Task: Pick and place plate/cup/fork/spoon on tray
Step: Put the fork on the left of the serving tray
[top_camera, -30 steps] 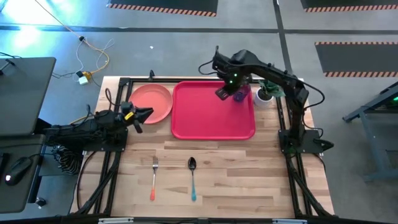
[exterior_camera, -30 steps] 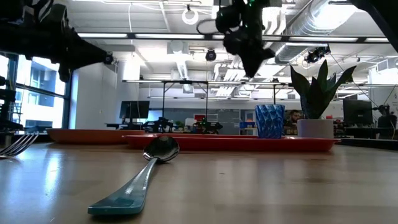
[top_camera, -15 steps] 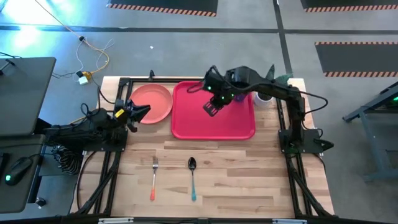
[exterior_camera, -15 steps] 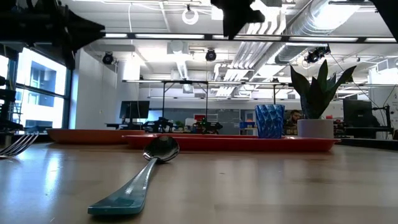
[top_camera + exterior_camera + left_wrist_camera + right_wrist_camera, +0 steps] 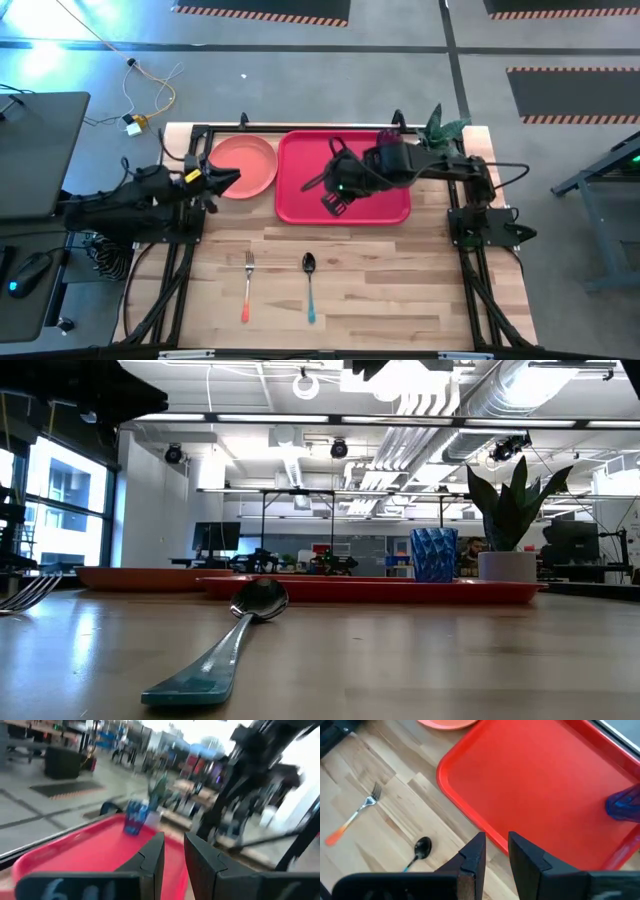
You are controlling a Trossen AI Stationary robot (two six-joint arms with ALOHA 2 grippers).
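The red tray point(image 5: 300, 185) lies at the table's far middle. The blue-purple cup point(image 5: 433, 555) stands upright on the tray's far right part; it also shows in the right wrist view point(image 5: 625, 805). My right arm partly hides it in the high view. The pink plate point(image 5: 245, 165) lies on the table left of the tray. The fork point(image 5: 247, 285) and the spoon point(image 5: 309, 287) lie side by side near the table's front. My right gripper point(image 5: 332, 205) is part open and empty above the tray's near edge. My left gripper point(image 5: 232, 178) is part open and empty beside the plate's left rim.
A white pot with a green plant point(image 5: 507, 565) stands at the table's far right corner, beside the tray. Bare wood lies between the tray's near edge and the cutlery. Black frame rails run along the table's left and right sides.
My right gripper has gone from above the cup toward the table's left and near edges, across the tray to its near rim. The cup stays standing on the tray. My left arm has risen a little beside the plate.
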